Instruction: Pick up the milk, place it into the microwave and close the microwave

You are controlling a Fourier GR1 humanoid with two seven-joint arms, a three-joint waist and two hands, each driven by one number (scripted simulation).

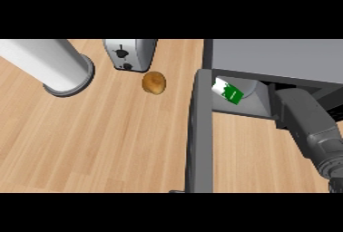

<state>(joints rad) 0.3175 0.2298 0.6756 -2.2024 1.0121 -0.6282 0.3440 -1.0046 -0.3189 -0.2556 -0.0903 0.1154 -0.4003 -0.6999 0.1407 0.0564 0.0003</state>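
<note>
We take the microwave [281, 56] as our reference; it sits at the upper right of the wooden counter [94, 140], seen from above as a grey box.

1. Door. The microwave door [200, 131] stands open. It shows as a long dark grey slab running from the microwave's front left corner down toward the lower edge of the view.

2. Milk. The milk [228, 92], a white carton with a green label, is inside the microwave's opening, just behind the hinge end of the door. It lies tilted, resting on the pale grey interior floor.

3. Right arm. Our right forearm [309, 124] enters from the lower right and reaches up into the microwave's opening, to the right of the milk. Its far end disappears under the microwave's top edge. We see no hand at that end, so we cannot tell whether its fingers are straight or curled. The visible part of the arm is apart from the milk.

4. Left arm. Our left forearm [47, 61] and its hand are outside the view.

5. Other items. A silver toaster [130, 53] stands to the left of the microwave. A brown potato [154, 83] lies on the counter between the toaster and the door.
</note>
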